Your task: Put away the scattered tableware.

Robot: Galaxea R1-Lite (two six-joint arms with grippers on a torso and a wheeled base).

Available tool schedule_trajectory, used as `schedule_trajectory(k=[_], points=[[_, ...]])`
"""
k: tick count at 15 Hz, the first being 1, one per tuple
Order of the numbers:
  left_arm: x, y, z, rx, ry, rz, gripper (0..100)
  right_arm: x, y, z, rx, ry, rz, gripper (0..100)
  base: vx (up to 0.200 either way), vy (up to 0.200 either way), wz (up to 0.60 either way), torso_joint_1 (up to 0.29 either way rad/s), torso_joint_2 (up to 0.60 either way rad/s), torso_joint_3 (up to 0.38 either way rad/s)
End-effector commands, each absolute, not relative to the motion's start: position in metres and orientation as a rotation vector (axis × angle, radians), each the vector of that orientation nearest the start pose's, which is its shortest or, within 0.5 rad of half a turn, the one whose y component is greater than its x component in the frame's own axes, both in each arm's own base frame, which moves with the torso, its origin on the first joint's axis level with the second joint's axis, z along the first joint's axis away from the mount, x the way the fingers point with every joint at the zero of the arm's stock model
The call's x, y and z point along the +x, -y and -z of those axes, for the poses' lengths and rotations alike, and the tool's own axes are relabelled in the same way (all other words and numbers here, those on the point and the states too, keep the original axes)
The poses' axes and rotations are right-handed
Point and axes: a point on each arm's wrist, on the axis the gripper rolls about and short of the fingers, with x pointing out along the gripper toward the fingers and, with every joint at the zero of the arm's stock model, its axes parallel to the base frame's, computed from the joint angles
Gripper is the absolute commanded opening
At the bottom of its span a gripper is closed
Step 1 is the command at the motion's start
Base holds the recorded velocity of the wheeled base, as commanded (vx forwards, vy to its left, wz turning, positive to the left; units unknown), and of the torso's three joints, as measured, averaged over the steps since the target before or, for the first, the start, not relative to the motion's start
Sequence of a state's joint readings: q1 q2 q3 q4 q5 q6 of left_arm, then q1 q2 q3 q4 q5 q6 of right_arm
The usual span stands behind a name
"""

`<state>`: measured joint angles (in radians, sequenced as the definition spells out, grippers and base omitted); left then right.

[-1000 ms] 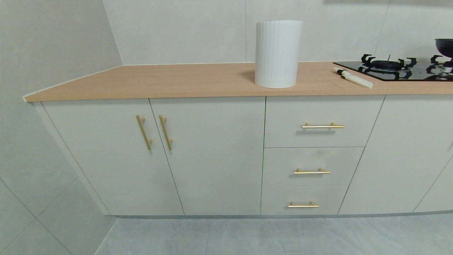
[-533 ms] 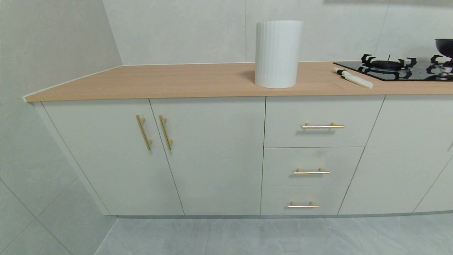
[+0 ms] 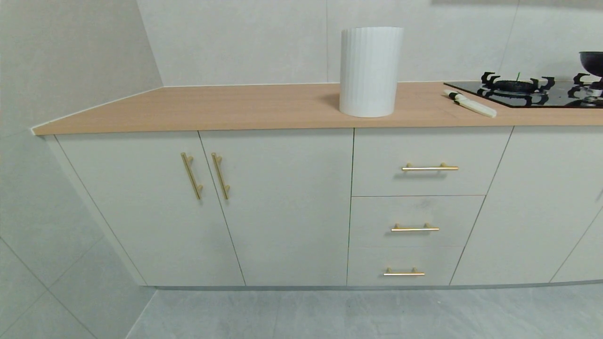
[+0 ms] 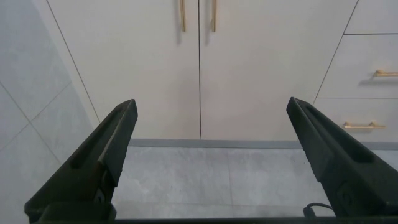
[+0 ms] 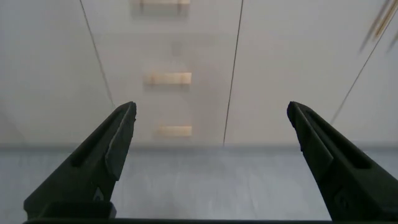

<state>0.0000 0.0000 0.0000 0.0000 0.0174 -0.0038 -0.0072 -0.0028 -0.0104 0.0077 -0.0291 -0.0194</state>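
**Tableware up top, both end effectors down low**

Up on the pale wooden counter lies the cream-bladed knife with a dark band at its handle, flat and angled. It sits just beside the black glass gas hob on the robot's right. To the knife's left, near but not touching it, the tall white ribbed cylindrical holder stands upright by the counter's front edge. A dark pot peeks in over the hob at the far right.

Now down below: the left end effector hangs released, its two dark fingers spread wide with nothing between them. It faces the pale double cabinet doors with vertical gold handles, just above the grey tiled floor.

Over to the right end effector, and it is the same picture: fingers wide apart, nothing gripped. It points at the stack of pale drawers with gold bar handles, low near the floor.

So the knife and the holder rest on the counter above, well apart from both end effectors, which sit at the level of the cabinet fronts.
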Motion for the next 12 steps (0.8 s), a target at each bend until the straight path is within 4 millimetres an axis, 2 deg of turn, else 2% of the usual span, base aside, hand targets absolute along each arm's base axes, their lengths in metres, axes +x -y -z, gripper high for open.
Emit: schedule_trajectory(k=[1,12], points=[[-0.0227,-0.0004,-0.0755,-0.005,-0.001,-0.018,100,-0.0229,0.0005,-0.0746,0.003,-0.011,0.037,100,0.000,0.000,0.00,0.000,0.00,0.000],[-0.0227,-0.0004,-0.0755,0.003,-0.002,-0.017,100,-0.0229,0.0005,-0.0748,0.017,-0.009,0.040,100,0.000,0.000,0.00,0.000,0.00,0.000]])
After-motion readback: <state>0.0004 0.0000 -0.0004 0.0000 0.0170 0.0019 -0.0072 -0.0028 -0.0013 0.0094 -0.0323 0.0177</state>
